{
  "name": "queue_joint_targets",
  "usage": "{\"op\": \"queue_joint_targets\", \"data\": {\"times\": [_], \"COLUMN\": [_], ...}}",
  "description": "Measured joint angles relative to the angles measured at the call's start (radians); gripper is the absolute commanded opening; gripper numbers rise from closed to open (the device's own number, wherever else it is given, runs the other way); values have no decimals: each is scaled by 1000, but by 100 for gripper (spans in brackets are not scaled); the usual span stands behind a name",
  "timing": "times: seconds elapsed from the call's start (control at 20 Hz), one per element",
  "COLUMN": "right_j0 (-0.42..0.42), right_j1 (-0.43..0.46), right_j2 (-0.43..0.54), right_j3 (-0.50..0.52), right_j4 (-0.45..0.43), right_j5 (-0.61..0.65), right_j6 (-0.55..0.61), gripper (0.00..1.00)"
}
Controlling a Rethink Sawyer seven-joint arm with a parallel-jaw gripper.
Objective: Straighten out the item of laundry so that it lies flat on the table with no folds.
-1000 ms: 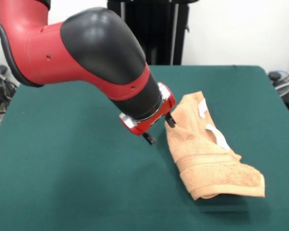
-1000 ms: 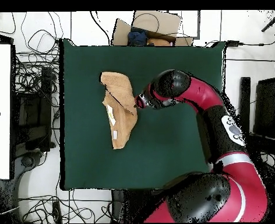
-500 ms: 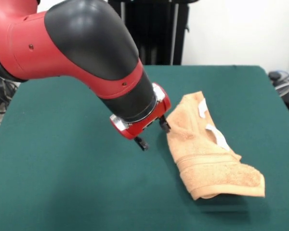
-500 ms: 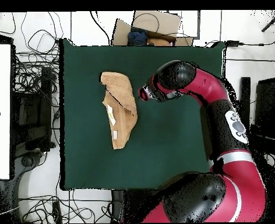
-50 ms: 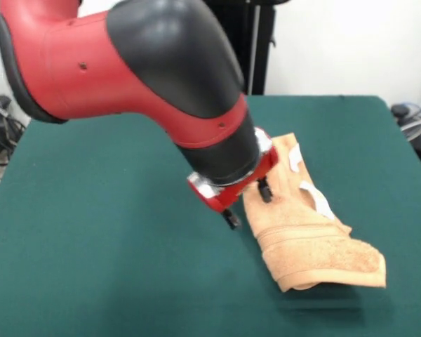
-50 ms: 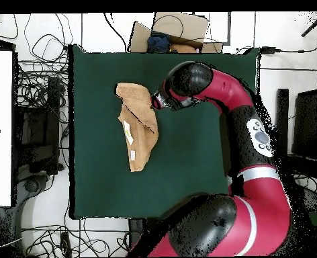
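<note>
Task status: not accomplished. The peach-orange terry towel (image 5: 302, 228) lies crumpled and doubled over on itself, a long, narrow heap rather than a flat square.
Towel, position: on the green table (image 5: 105, 239), toward the right side in the front view; in the overhead view the towel (image 6: 138, 125) sits left of the table's centre, running along the table's length.
Towel, folds: one thick rolled fold at the end nearest the front camera; a layer is turned over along the middle, leaving a diagonal ridge. Two white tags (image 5: 316, 196) show on the upper surface, and a woven border band crosses the near portion.
Work remaining: by judgement, nearly all of it. The folded layers must be opened out and the cloth spread until no ridge or doubled edge is left.
Gripper, aperture: the gripper (image 5: 247, 203) has its two dark fingers spread apart, with a clear gap between them.
Gripper, contents: nothing is held between the fingers.
Gripper, contact: one finger (image 5: 264, 189) stands at or on the towel's long edge; the other is off the cloth, over bare felt just beside it. Whether the tip actually presses the terry cannot be told.
Arm: the red and black arm (image 6: 215, 94) reaches down to the towel's edge at a slant.
</note>
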Motion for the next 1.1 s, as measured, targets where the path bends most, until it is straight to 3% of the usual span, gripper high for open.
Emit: {"op": "queue_joint_targets", "data": {"times": [0.6, 1.1], "right_j0": [140, 241], "right_j1": [3, 20], "right_j2": [-49, -100], "right_j3": [-6, -85], "right_j4": [98, 138], "right_j5": [0, 0], "right_j6": [55, 221], "gripper": [100, 100]}}
